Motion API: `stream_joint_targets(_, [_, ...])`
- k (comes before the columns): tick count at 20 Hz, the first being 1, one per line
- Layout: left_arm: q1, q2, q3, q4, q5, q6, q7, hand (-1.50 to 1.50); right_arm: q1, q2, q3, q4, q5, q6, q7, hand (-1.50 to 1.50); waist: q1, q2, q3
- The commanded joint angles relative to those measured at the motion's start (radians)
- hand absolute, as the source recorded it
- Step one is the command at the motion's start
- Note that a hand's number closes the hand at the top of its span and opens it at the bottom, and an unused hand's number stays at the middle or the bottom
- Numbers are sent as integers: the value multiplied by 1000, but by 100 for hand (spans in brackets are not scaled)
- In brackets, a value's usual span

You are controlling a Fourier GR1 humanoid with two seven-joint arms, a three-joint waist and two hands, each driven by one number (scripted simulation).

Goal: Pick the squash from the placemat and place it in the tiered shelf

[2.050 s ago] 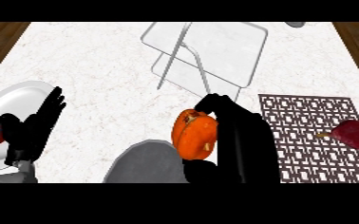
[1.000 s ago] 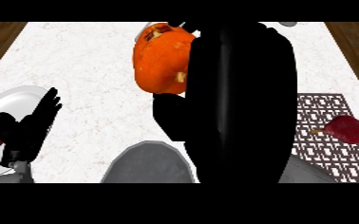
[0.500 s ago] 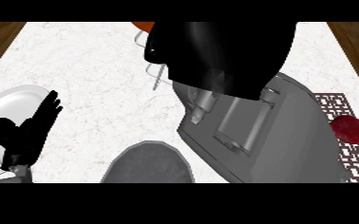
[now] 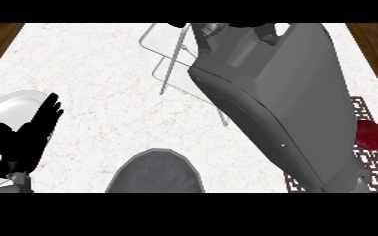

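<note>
The right forearm (image 4: 288,105) fills the right half of the view, a broad grey slab running from the lower right corner up toward the counter's far edge, and it covers most of the tiered shelf (image 4: 166,55), of which only a pale glassy panel and thin metal legs show at upper centre. The right hand (image 4: 258,26) is barely there, just a few black bits at the very top of the scene, so whether its fingers are spread or curled cannot be told. The squash is nowhere to be seen; it does not show on the marble counter (image 4: 96,80), nor on the patterned placemat (image 4: 363,152), whose brown lattice peeks out at the right edge beside the forearm. A dark red object (image 4: 367,135) sits on that strip of mat, cut off by the frame. Over at the left edge the left hand (image 4: 33,132) rests with fingers straight and pointing up, lying over a white plate (image 4: 18,105). A grey rounded shape (image 4: 156,172) sits at bottom centre
</note>
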Motion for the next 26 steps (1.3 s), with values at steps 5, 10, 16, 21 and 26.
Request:
stream_joint_targets(5, [-27, -50, -29, 41, -45, 41, -27, 0, 5, 11, -62, 144, 23, -66, 125, 150, -1, 6, 0])
stream_joint_targets(10, [23, 0, 6, -32, -1, -9, 16, 0, 104, 11, -145, 64, 96, -108, 126, -150, -3, 1, 2])
stream_joint_targets(16, [-14, -21, 14, 25, 6, -15, -7, 0, 141, 11, -132, 90, 103, -83, 37, -150, -7, 4, 1])
stream_joint_targets(21, [-11, -33, -9, -31, -19, 0, 34, 0, 80, 11, -195, 55, 66, -122, 17, -150, -4, 3, 2])
stream_joint_targets(26, [33, -35, -8, -95, -10, 1, 66, 0, 117, 11, -220, 20, -10, -287, 85, -150, 14, 2, 2])
